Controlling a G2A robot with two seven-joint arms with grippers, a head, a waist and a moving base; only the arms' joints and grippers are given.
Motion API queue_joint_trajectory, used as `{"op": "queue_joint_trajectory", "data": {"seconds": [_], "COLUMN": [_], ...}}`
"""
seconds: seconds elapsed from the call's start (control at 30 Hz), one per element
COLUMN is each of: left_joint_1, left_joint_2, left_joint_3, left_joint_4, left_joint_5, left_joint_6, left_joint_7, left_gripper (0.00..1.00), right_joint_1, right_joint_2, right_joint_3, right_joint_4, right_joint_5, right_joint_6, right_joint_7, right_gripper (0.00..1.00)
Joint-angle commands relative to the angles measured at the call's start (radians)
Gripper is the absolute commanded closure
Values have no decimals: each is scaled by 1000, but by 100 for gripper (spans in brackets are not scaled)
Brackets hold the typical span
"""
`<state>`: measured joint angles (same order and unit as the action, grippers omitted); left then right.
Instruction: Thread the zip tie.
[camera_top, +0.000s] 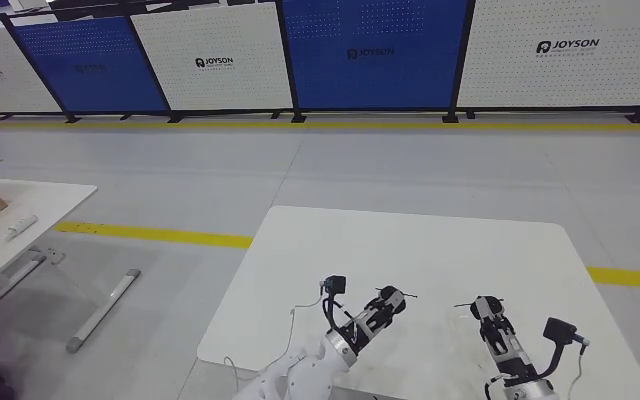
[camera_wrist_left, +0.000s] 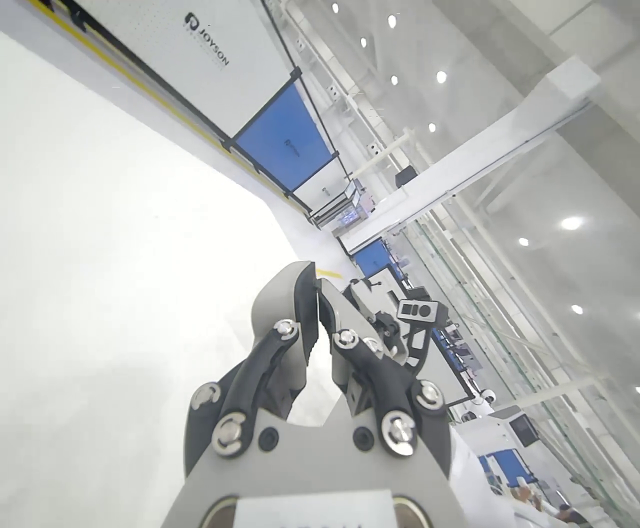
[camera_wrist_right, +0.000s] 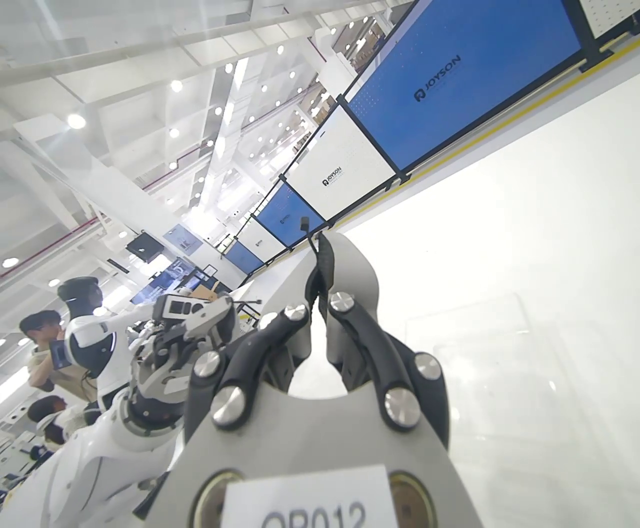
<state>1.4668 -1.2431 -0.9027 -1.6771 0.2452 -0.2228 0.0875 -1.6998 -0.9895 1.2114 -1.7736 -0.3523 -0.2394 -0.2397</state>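
By our read we're at the line-up stage, w/ nothing threaded yet. The R end effector (camera_wrist_right: 322, 252) has its fingers pressed together on the zip tie (camera_wrist_right: 304, 223), w/ the square head poking out past the tips. It hangs over the bench (camera_top: 420, 240) nr the near edge, toward the near right corner. The L end effector (camera_wrist_left: 317, 286) is likewise pressed together, over the near edge approx. mid-bench. A thin dark strip (camera_wrist_right: 248, 302) juts from its tips, prob. the tail. It's not the same tie, as the gap btw. them is empty. The two tips are apart, roughly facing each other.

To do this well, we'd hold the head fixed & let only the L side travel. We'd turn the head so its slot faces the strip end-on. The slot is too small to make out, so we'd check orientation first. A short free length means less flop, so we'd regrip nearer the tip if it droops. We'd go slow & straight along the strip's axis, since any side offset prob. buckles it vs. the head. We wouldn't loosen either pinch until the tip's through.
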Motion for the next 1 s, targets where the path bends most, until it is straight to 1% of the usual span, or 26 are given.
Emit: {"op": "queue_joint_trajectory", "data": {"seconds": [0.0,0.03,0.07,0.13,0.17,0.47,0.53,0.57,0.63,0.67,0.7,0.73,0.77,0.83,0.9,0.97], "left_joint_1": [11,17,21,25,25,25,20,16,-2,-10,-17,-28,-35,-45,-53,-59], "left_joint_2": [2,3,3,4,4,4,3,1,-4,-7,-10,-13,-15,-20,-23,-27], "left_joint_3": [-2,-3,-3,-1,1,1,0,1,8,13,17,18,21,24,28,34], "left_joint_4": [-35,-56,-68,-89,-92,-92,-83,-74,-39,-25,-7,19,35,76,106,140], "left_joint_5": [30,48,57,69,73,73,79,81,82,75,61,48,39,18,9,14], "left_joint_6": [-7,-2,5,20,23,23,35,43,65,69,72,76,75,74,75,86], "left_joint_7": [11,15,14,3,-9,-9,0,5,16,18,16,18,20,21,23,32], "left_gripper": [100,100,100,100,100,100,100,100,100,100,100,100,100,100,100,100], "right_joint_1": [0,0,0,0,0,0,0,0,0,0,0,0,0,0,0,0], "right_joint_2": [0,0,0,0,0,0,0,0,0,0,0,0,0,0,0,0], "right_joint_3": [0,0,0,0,0,0,0,0,0,0,0,0,0,0,0,0], "right_joint_4": [0,0,0,0,0,0,0,0,0,0,0,0,0,0,0,0], "right_joint_5": [0,0,0,0,0,0,0,0,0,0,0,0,0,0,0,0], "right_joint_6": [0,0,0,0,0,0,0,0,0,0,0,0,0,0,0,0], "right_joint_7": [0,0,0,0,0,0,0,0,0,0,0,0,0,0,0,0], "right_gripper": [100,100,100,100,100,100,100,100,100,100,100,100,100,100,100,100]}}
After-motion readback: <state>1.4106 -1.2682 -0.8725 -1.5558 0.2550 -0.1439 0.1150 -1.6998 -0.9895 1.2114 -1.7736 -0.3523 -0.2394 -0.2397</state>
